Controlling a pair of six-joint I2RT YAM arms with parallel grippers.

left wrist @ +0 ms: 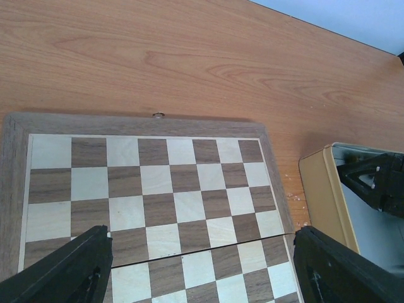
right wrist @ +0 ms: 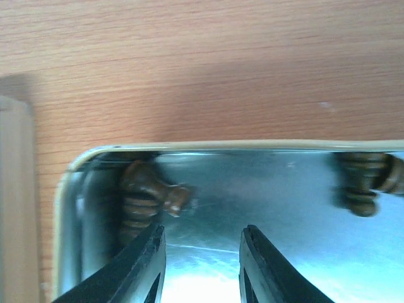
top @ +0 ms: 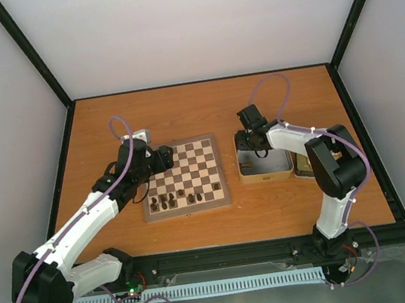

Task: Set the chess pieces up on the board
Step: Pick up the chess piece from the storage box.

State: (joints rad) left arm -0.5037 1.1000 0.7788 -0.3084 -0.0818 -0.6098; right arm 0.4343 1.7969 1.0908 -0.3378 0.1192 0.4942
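Black right claw (right wrist: 202, 237) stands part-open and empty inside the tin (right wrist: 221, 145). A dark chess piece (right wrist: 148, 196) lies just beside it in the corner: probably light, hard, slippery; pinch its ribbed stem. The left claw (left wrist: 202, 243) gapes empty over the board (left wrist: 183, 170).

1. Board (left wrist: 151, 189) lies flat on the wooden table (left wrist: 189, 57).
2. Left gripper (left wrist: 202, 252) spread wide over the board.
3. Tan tin (left wrist: 322, 196) just right of the board, right gripper (left wrist: 375, 183) over its inside.
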